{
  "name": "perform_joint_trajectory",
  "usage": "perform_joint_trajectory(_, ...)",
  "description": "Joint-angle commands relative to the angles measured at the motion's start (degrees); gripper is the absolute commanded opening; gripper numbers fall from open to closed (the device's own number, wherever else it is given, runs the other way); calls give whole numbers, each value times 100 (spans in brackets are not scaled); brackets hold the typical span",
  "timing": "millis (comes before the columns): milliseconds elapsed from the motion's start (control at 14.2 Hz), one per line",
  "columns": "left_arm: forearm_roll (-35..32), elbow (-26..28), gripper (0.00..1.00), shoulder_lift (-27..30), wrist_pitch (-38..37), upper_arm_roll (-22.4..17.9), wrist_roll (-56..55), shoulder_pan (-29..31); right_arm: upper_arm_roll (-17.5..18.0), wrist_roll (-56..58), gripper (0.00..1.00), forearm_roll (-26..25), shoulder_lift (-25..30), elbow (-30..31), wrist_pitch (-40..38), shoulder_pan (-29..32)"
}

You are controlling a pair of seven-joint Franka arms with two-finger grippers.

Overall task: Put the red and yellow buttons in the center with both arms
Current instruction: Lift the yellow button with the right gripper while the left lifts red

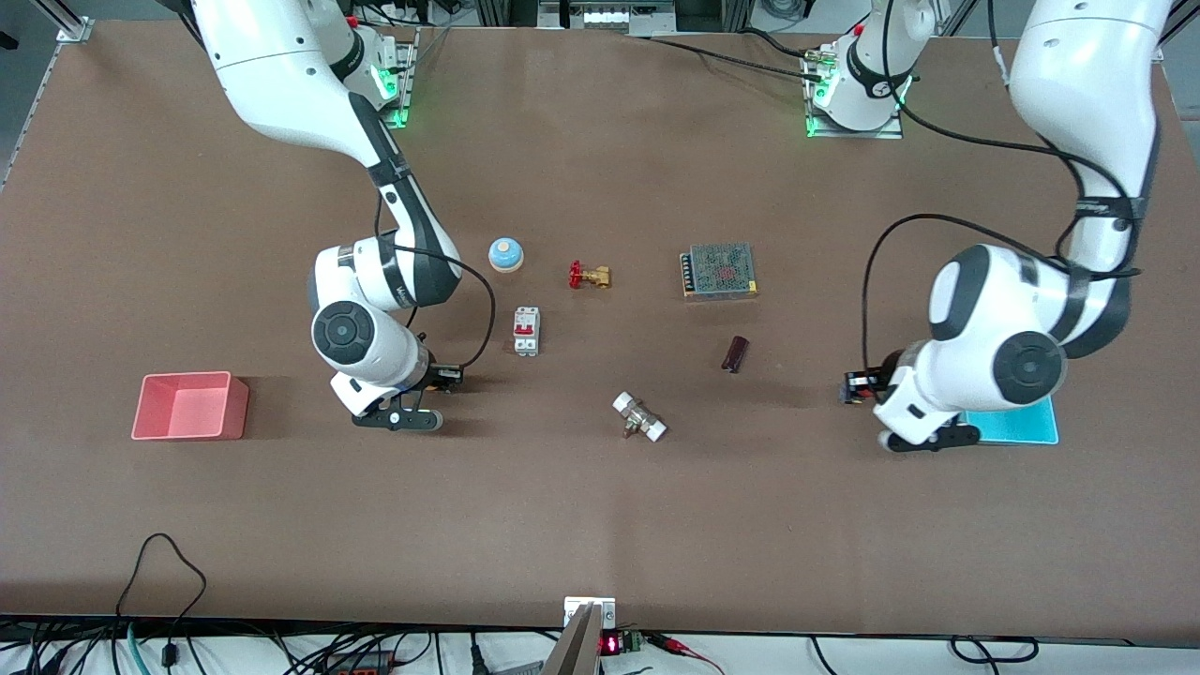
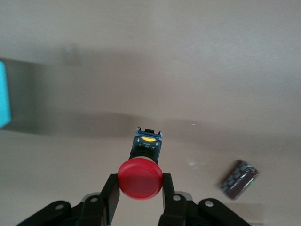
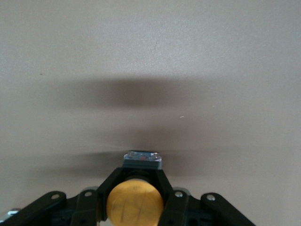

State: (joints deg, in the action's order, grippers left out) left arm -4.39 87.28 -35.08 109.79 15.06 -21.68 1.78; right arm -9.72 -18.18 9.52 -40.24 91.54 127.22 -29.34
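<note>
My left gripper [image 1: 858, 386] is shut on the red button [image 2: 139, 175]. Its fingers [image 2: 111, 195] press both sides of the round red cap, and the black base [image 2: 148, 141] points away from the wrist. It hangs well above the table beside a cyan pad, toward the left arm's end. My right gripper [image 1: 448, 377] is shut on the yellow button [image 3: 135, 203], whose base [image 3: 142, 160] sticks out past the fingertips. It is low over bare table toward the right arm's end. The brown center [image 1: 609, 361] lies between the two grippers.
A pink bin [image 1: 187, 405], cyan pad [image 1: 1017, 427], blue dome bell [image 1: 505, 253], brass valve with red handle [image 1: 589, 276], white circuit breaker [image 1: 526, 330], metal power supply [image 1: 719, 270], dark cylinder [image 1: 735, 353] and white-ended brass fitting [image 1: 639, 417] lie on the table.
</note>
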Motion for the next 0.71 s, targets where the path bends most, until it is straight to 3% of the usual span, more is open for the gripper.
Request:
perform_joint_trajectory(0,52,140,15,-86,392,-29,-520,-309,-57,-45,51,93,-1,83,66,-28)
perform_joint_trajectory(71,52,166,15,-121,455,-21,-600,-379,-57,-54,80,102,-1,83,66,-20)
perform_joint_trajectory(141,52,184,15,-148,464,-21,-627,-415,-57,-106,100,102,16,74,49,-11)
perform_joint_trajectory(424,52,211,20,-350,640,-30,-706,-521,-74,-475,100,94,323,13,-4,-20)
perform_joint_trajectory(565,52,211,33,-394,640,-30,-706,-521,-101,-476,100,85,604,13,-135,7)
perform_joint_trajectory(635,43,211,47,-394,640,-30,-706,-512,-118,-476,100,76,762,4,-328,33)
